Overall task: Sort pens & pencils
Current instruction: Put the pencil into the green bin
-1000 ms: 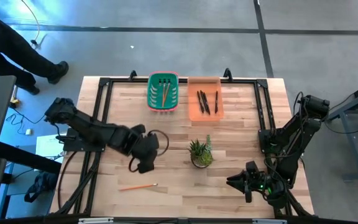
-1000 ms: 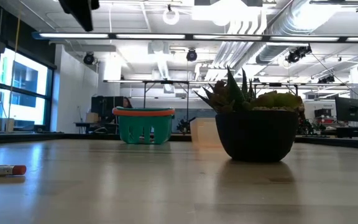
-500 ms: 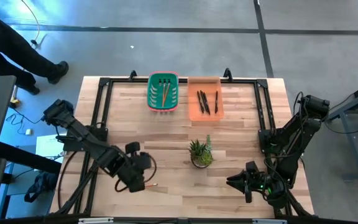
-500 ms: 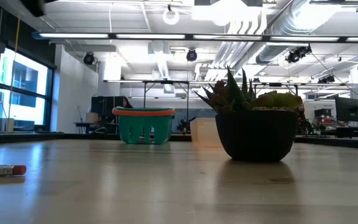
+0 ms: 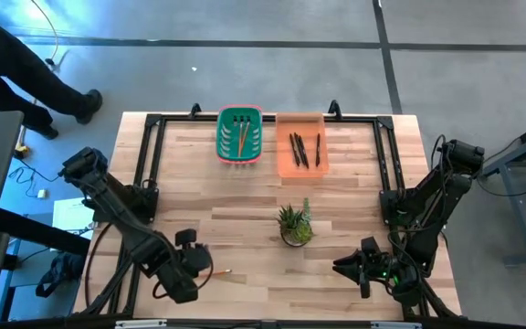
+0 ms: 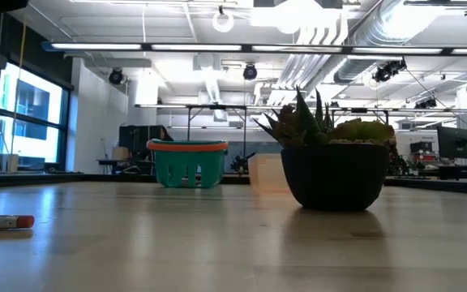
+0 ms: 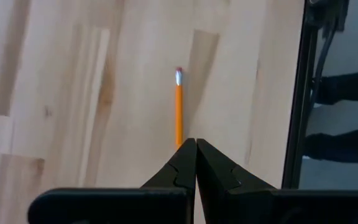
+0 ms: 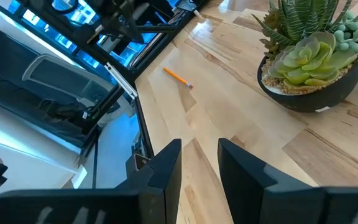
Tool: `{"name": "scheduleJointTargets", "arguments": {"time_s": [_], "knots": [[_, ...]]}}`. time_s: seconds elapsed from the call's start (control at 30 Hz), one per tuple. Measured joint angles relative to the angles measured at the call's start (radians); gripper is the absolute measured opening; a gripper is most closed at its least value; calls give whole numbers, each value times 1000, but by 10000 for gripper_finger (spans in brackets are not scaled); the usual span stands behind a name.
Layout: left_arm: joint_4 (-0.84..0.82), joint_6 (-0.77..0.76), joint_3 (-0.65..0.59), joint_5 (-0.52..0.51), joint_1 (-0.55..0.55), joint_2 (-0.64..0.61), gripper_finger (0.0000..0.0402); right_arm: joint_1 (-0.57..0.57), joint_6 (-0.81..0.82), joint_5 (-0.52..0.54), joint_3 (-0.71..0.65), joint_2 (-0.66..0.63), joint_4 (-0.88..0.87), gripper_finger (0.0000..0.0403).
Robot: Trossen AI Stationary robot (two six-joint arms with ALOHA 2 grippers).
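Observation:
One orange pencil (image 5: 220, 271) lies flat on the wood near the table's near-left edge; its eraser end shows in the low view (image 6: 3, 221). My left gripper (image 5: 197, 267) hovers over it with fingers shut (image 7: 196, 142), the pencil (image 7: 179, 106) stretching out past the tips. Two pencils (image 5: 242, 137) lie in the green basket (image 5: 223, 137). Four black pens (image 5: 301, 149) lie in the orange tray (image 5: 286, 166). My right gripper (image 8: 199, 163) waits open at the near right (image 5: 350, 267).
A potted succulent (image 5: 294, 225) stands mid-table, between the lone pencil and my right arm, large in the low view (image 6: 335, 166). Black frame rails (image 5: 150, 155) run along the table's left, right and far sides. A person's legs (image 5: 26, 64) show beyond the far-left corner.
My left gripper has swung from the table's middle toward the near-left corner and now stands over the lone pencil. The pencil has not moved.

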Motion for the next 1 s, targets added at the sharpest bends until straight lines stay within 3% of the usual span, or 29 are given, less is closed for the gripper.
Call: {"name": "scheduleJointTargets", "arguments": {"time_s": [0.67, 1.0], "knots": [[39, -53, -67, 20, -41, 8, 1, 0, 0, -24, 0, 0, 0, 96], [56, -57, -66, 95, -41, 64, 15, 0, 0, -24, 0, 0, -7, 96]]}}
